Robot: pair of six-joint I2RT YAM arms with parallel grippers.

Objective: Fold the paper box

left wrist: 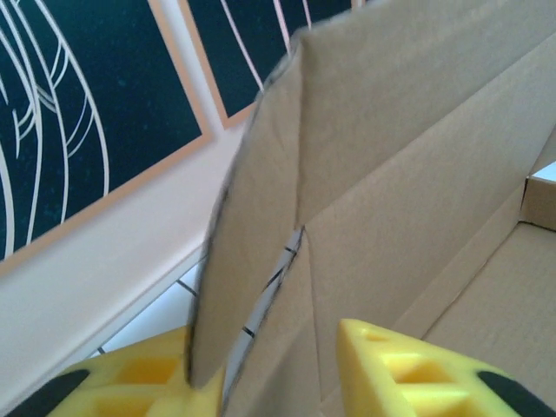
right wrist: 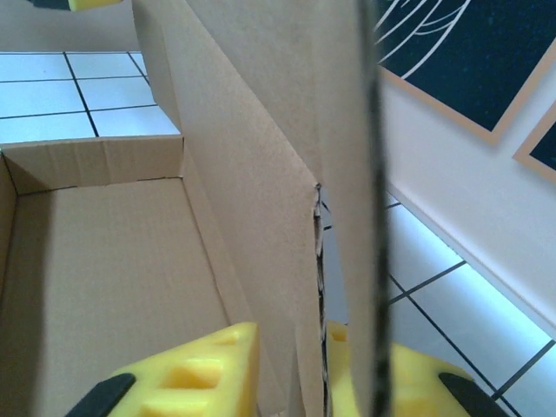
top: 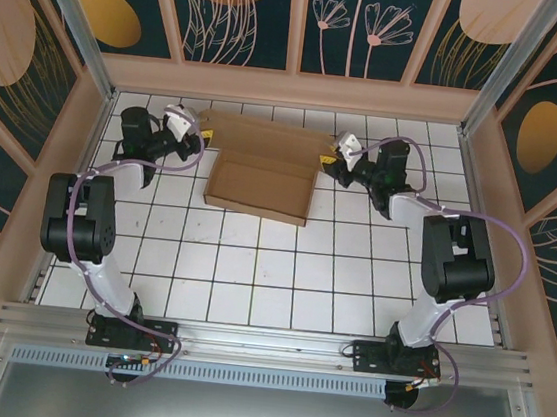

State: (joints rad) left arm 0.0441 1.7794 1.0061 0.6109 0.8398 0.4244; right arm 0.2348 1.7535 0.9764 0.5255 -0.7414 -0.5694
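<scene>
White square-tiled worktop (top: 251, 276) with dark grout lines, fenced by peach-framed wall panels (top: 240, 13) in dark teal with pale line-drawn plants. The paper box (top: 263, 172), plain brown matte corrugated cardboard, sits at the middle of the worktop's far edge. It is a shallow rectangular tray with low raised walls, and a broad panel stands along its far side. Black-and-white arms with purple cables (top: 90, 182) reach in from both sides. The left gripper (top: 194, 137) is at the box's far-left corner and the right gripper (top: 332, 160) at its far-right corner. In the left wrist view the box (left wrist: 417, 174) shows a tall creased panel and a side flap with a raw fluted edge. The left gripper (left wrist: 282, 382) jaws are narrow and are closing around that corner with blocky yellow foam fingers (left wrist: 130, 387). In the right wrist view the box (right wrist: 95, 261) shows its smooth tray floor. The right gripper (right wrist: 291, 382) jaws are narrow and are closing around the upright panel with yellow fingers (right wrist: 204, 369).
</scene>
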